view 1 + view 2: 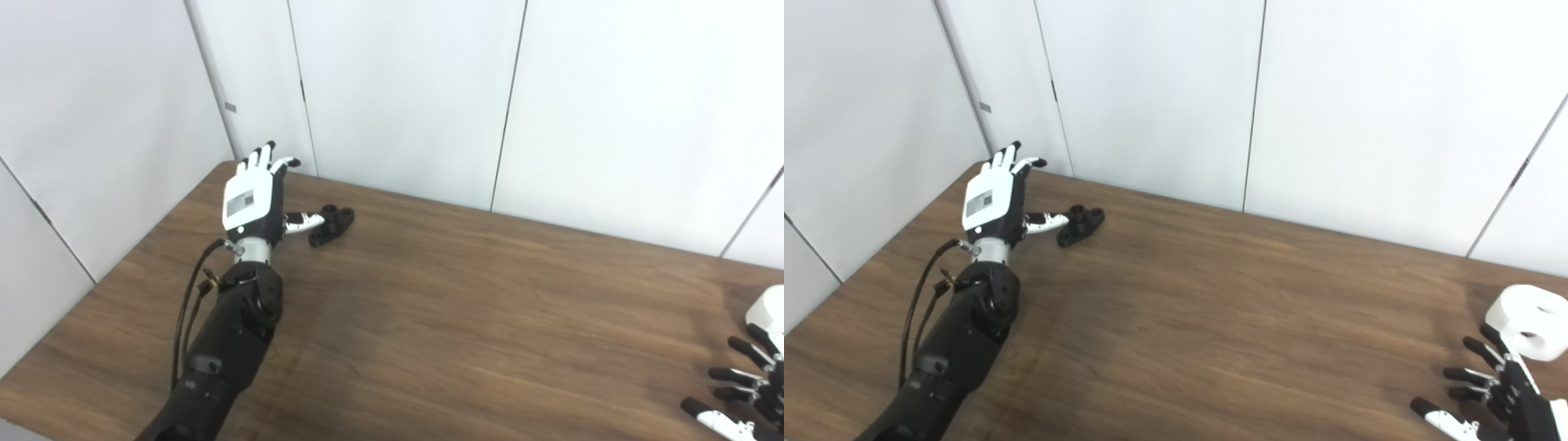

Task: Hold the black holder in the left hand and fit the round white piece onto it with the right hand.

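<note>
Black holder — beside left hand

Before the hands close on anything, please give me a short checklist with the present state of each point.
1. Left hand open, fingers apart: ok.
2. Black holder within the left hand's grasp: not ok; the thumb is at its near end, the palm is beside it.
3. Holder lying free on the table: ok.
4. Right hand open: ok.
5. Round white piece held: not ok; it lies on the table just beyond the right hand's fingers.
6. Piece fitted on the holder: not ok; they lie far apart.
</note>
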Controlling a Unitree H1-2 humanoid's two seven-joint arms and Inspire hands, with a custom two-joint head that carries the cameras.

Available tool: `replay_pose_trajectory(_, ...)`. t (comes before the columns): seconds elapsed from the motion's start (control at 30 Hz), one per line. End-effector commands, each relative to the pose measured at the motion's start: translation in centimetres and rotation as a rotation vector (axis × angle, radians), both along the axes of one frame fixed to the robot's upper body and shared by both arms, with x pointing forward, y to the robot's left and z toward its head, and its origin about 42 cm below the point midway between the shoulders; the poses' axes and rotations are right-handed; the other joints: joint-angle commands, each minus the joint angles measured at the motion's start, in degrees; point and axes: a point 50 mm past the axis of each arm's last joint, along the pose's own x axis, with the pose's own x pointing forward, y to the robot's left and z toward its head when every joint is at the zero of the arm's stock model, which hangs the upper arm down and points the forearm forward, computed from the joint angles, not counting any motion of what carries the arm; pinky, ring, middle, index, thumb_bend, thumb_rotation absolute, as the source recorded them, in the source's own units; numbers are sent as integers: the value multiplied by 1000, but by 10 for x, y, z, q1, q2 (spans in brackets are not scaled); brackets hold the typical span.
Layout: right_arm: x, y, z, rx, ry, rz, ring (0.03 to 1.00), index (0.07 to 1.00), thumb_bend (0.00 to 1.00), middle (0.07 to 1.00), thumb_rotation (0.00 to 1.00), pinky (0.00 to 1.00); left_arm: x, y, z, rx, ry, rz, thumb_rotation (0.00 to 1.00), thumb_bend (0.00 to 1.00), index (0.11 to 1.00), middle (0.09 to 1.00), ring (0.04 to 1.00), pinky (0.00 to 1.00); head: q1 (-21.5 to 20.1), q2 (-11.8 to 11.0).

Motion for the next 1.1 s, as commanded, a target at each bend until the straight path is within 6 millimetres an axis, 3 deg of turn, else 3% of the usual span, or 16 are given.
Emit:
replay_pose_trajectory(0.0, 2, -8, 15, -20, -60, -3, 644, 901, 676, 843, 14, 704, 11, 12, 27, 5, -58, 24, 408, 989, 830, 1000, 1000, 1000, 0, 1)
replay_pose_trajectory(0.07, 1, -8, 16, -24, -60, -5, 647, 901, 674, 846, 18, 711, 11, 12, 24, -35, -51, 29, 434, 999, 838, 1000, 1000, 1000, -1, 1)
replay_pose_trajectory(0.17, 2, -9, 16, -39, -60, -7, 649, 899, 677, 841, 44, 640, 14, 12, 19, -101, -31, 40, 390, 1000, 830, 1000, 1000, 1000, 0, 2)
replay_pose_trajectory(0.3, 1, -10, 16, -36, -57, -8, 649, 898, 673, 844, 44, 660, 18, 10, 12, -155, -4, 32, 394, 1000, 797, 1000, 1000, 1000, 0, 2)
replay_pose_trajectory(0.47, 1, -10, 16, -47, -57, -8, 647, 897, 667, 840, 59, 641, 22, 5, 4, -136, 68, 21, 432, 1000, 750, 1000, 1000, 1000, 0, 2)
replay_pose_trajectory(0.8, -1, -12, 14, -42, -59, -4, 631, 886, 659, 824, 30, 642, 23, -3, -4, -143, 162, -30, 397, 1000, 723, 1000, 1000, 1000, -1, 7)
replay_pose_trajectory(1.07, -3, -13, 15, -52, -57, -8, 629, 878, 676, 821, 62, 603, 22, -9, -16, -114, 183, -40, 340, 1000, 719, 1000, 1000, 1000, -4, 11)
